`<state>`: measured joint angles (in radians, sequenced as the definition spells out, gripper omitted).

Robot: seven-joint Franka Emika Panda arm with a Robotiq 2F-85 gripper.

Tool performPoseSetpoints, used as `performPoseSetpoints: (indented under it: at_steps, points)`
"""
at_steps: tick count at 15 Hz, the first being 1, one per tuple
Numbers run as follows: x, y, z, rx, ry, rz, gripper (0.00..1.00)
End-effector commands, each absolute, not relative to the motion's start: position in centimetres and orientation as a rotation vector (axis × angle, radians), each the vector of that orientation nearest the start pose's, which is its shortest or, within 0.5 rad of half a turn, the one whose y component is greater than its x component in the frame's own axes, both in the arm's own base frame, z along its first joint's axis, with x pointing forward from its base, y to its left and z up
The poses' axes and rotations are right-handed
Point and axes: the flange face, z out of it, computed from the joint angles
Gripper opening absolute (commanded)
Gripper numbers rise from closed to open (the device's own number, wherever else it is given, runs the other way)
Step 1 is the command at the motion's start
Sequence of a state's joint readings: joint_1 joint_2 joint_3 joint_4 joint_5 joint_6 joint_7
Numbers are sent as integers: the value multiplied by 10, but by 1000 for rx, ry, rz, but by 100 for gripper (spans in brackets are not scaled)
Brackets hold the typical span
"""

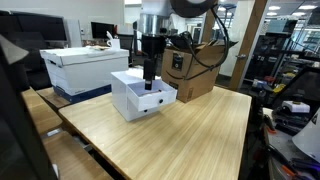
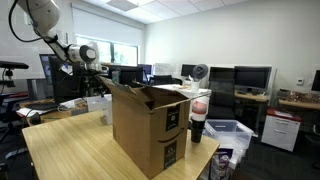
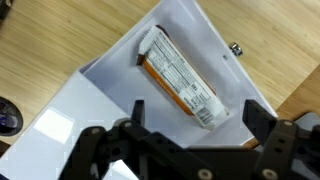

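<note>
Black pincer (image 1: pixel 150 86) wide open, vertical above white box (image 1: pixel 128 100)

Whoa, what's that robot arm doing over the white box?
The robot arm is reaching down over an open white box on the wooden table. Its fingers are spread wide and hold nothing. A wrapped snack packet lies flat on the bottom of the box, right under the fingers, and nothing is touching it. A brown cardboard box stands on the table nearby.
</note>
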<state>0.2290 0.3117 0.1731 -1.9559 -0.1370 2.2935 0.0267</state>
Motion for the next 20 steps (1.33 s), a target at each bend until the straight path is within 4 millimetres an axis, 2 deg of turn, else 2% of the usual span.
performPoseSetpoints:
  at_steps: [1,20]
  points:
    - [565,231,314,-3108,-695,-48,100]
    - [566,230,297,-3071,-745,-70,100]
